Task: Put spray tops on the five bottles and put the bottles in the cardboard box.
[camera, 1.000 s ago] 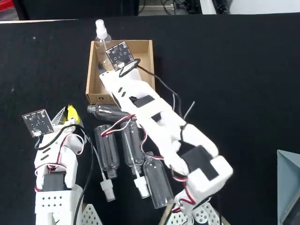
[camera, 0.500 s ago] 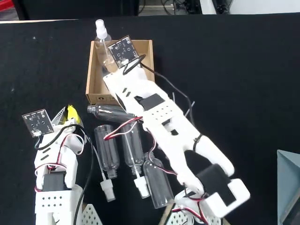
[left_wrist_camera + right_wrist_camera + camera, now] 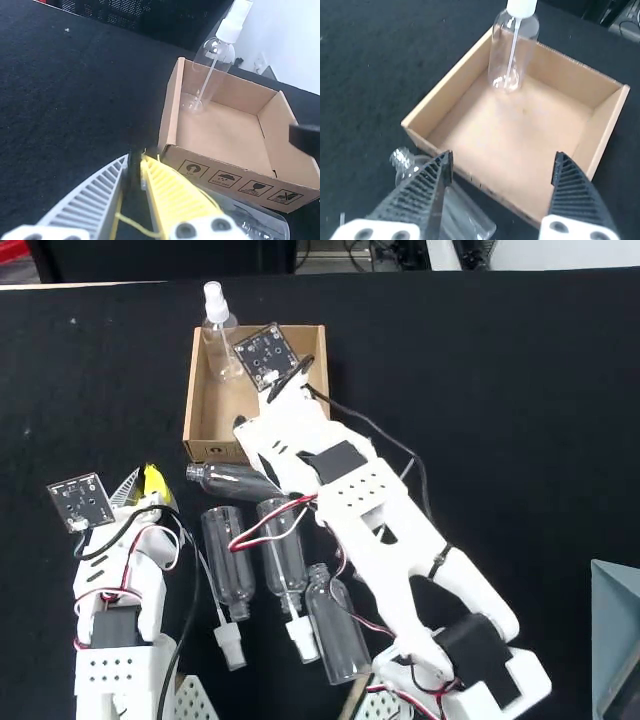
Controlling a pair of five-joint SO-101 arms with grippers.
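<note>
A clear bottle with a white spray top [image 3: 218, 328] stands upright in the far left corner of the cardboard box [image 3: 203, 410]. My right gripper [image 3: 503, 156] hangs open and empty over the box's near wall [image 3: 445, 145], the bottle [image 3: 512, 45] standing beyond it. A capless bottle [image 3: 232, 478] lies just in front of the box. Three more clear bottles [image 3: 283, 555] lie nearer me, with two loose spray tops [image 3: 230, 645] by their necks. My left gripper [image 3: 134, 159] is shut and empty, held above the table left of the box [image 3: 172, 107].
The right arm [image 3: 370, 510] stretches diagonally over the lying bottles. The left arm's base [image 3: 115, 640] sits at the near left. A grey object [image 3: 615, 630] stands at the right edge. Black cloth covers the table.
My right gripper has drawn back from the bottle in the far corner of the box to the box's near wall. The bottle stays standing. The left arm has not moved.
</note>
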